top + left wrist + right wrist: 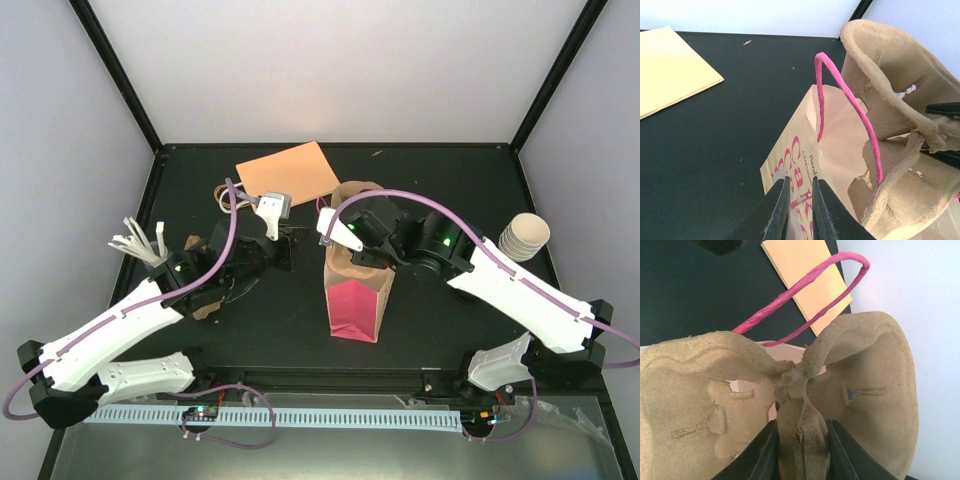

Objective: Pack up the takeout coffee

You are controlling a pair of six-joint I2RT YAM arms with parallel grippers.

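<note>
Risk, as we judge it: the pulp carrier point(700, 385) may catch the pink handle point(790, 292) and topple the paper bag point(355, 305). Right hand point(802, 427): clamped on the carrier's centre ridge at the bag mouth; its cells look empty. Left hand point(800, 181): narrowly parted, holding nothing. Stack of paper cups point(525, 238): far right on the surface point(440, 180), unpacked.

Your top camera looks down on the whole bench point(450, 180) from behind the arms; both wrist cameras sit close, sharing the paper bag point(790, 162) and pulp carrier point(870, 365).
</note>
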